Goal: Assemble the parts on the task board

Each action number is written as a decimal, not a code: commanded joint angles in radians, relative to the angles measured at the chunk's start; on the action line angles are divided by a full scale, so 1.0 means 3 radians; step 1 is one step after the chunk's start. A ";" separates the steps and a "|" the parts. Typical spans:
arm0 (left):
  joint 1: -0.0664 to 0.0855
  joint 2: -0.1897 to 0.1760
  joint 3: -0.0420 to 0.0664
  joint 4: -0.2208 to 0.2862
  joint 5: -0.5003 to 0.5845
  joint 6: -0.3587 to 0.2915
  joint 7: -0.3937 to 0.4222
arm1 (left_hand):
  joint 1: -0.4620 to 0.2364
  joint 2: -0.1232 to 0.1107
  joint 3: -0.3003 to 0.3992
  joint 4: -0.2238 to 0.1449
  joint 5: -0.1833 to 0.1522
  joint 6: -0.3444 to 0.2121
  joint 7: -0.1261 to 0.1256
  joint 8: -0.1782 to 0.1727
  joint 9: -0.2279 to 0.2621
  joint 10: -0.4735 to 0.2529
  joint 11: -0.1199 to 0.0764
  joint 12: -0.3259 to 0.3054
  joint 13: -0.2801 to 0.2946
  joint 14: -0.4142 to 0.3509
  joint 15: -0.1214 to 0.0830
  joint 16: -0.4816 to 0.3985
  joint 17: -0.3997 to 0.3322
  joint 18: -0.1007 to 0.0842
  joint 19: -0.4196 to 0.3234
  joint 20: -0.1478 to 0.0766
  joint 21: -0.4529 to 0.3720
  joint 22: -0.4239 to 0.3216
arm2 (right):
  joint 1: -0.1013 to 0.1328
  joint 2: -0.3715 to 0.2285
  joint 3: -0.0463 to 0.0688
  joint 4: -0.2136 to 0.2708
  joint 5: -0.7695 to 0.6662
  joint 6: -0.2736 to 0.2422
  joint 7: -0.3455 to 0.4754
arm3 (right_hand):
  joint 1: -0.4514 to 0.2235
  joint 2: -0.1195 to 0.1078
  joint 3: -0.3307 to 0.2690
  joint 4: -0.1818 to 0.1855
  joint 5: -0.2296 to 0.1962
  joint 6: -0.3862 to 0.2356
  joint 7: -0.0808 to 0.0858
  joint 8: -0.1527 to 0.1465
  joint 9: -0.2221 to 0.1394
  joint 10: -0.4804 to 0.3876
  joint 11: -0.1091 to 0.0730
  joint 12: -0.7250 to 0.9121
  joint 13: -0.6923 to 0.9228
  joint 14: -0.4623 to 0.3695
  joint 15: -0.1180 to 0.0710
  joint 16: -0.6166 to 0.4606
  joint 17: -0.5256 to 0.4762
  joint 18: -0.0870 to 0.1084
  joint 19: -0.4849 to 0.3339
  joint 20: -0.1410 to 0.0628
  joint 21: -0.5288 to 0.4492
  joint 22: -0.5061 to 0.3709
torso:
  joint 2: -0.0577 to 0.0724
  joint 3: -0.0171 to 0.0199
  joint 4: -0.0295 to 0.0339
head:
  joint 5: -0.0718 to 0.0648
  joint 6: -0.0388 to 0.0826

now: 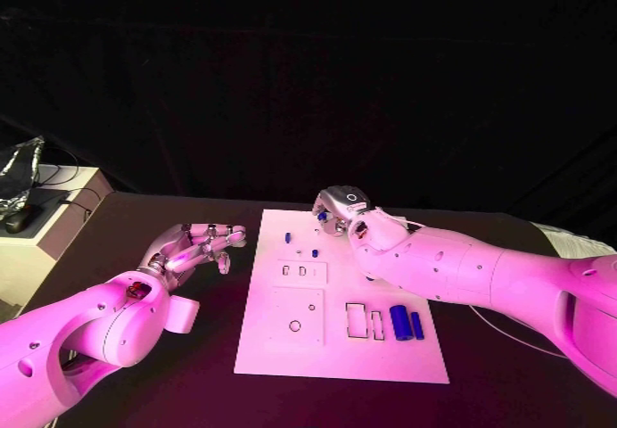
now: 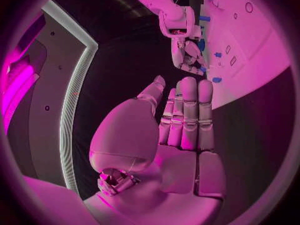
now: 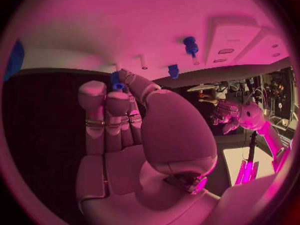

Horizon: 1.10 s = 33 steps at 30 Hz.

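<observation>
From your right hand (image 1: pixel 345 210) at the board's (image 1: pixel 386 361) far edge, two upright blue pegs (image 1: pixel 287 237) stand at 8 o'clock; bare board lies beyond them.

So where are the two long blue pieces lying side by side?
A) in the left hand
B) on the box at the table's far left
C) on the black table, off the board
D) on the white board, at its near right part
D: the head view shows the two long blue pieces lying on the task board, right of its rectangular cut-outs, and the left hand holds nothing.
</observation>
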 commanded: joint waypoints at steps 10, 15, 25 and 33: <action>0.0001 0.0009 0.0003 0.0000 -0.0009 0.0047 0.0007 | -0.0011 0.0039 -0.0005 -0.0025 -0.0016 -0.0025 -0.0004 0.0020 0.0002 -0.0020 0.0001 0.0011 -0.0003 -0.0014 0.0017 0.0021 -0.0006 0.0104 0.0022 0.0013 -0.0016 0.0010 | -0.0007 0.0022 0.0000 -0.0020 0.0060 0.0090 0.0086 | -0.0034 -0.0021 -0.0037 0.0023 0.0003 -0.0037 -0.0005 -0.0009 -0.0005 0.0234 -0.0086 0.0010 0.0011 0.0015 -0.0002 -0.0022 0.0009 0.0040 0.0197 -0.0017 -0.0035 0.0230 | -0.0001 -0.0002 0.0000 | -0.0001 -0.0016; 0.0001 0.0013 0.0003 -0.0005 -0.0009 0.0049 0.0003 | -0.0011 0.0039 -0.0005 -0.0025 -0.0016 -0.0025 -0.0004 0.0020 0.0002 -0.0020 0.0001 0.0011 -0.0003 -0.0014 0.0017 0.0021 -0.0006 0.0104 0.0022 0.0013 -0.0016 0.0010 | -0.0008 0.0036 0.0000 -0.0045 0.0063 0.0132 0.0071 | -0.0050 -0.0041 -0.0031 0.0044 -0.0012 -0.0105 0.0011 -0.0012 -0.0017 0.0160 -0.0063 0.0009 0.0009 0.0012 0.0012 -0.0032 0.0007 0.0048 0.0193 -0.0008 -0.0080 0.0220 | 0.0002 -0.0002 0.0000 | -0.0005 -0.0016; 0.0001 0.0013 0.0003 -0.0009 -0.0009 0.0052 -0.0002 | -0.0014 0.0042 -0.0006 -0.0029 -0.0016 -0.0028 -0.0002 0.0019 0.0001 -0.0025 0.0003 0.0009 -0.0004 -0.0014 0.0017 0.0022 -0.0008 0.0105 0.0023 0.0013 -0.0019 0.0014 | -0.0011 0.0054 0.0000 -0.0102 0.0089 0.0097 0.0089 | 0.0050 -0.0204 -0.0194 0.0202 -0.0070 -0.0477 0.0016 -0.0012 -0.0040 -0.0628 0.0126 0.0013 0.0004 0.0043 0.0129 -0.0260 -0.0254 0.0275 0.0172 0.0125 -0.1012 -0.0196 | 0.0002 -0.0001 -0.0001 | -0.0003 -0.0016; 0.0001 0.0015 0.0003 -0.0016 -0.0009 0.0055 -0.0002 | -0.0014 0.0042 -0.0006 -0.0029 -0.0016 -0.0028 -0.0002 0.0019 0.0001 -0.0025 0.0003 0.0009 -0.0004 -0.0014 0.0017 0.0022 -0.0008 0.0105 0.0023 0.0013 -0.0019 0.0014 | -0.0011 -0.0034 0.0000 0.0041 0.0125 0.0011 0.0109 | 0.0143 -0.0252 -0.0304 0.0345 -0.0072 -0.0482 0.0009 -0.0011 -0.0039 -0.0690 0.0139 0.0013 0.0003 0.0029 0.0138 -0.0216 -0.0350 0.0295 0.0166 0.0137 -0.0995 -0.0354 | 0.0000 0.0002 -0.0009 | -0.0003 -0.0015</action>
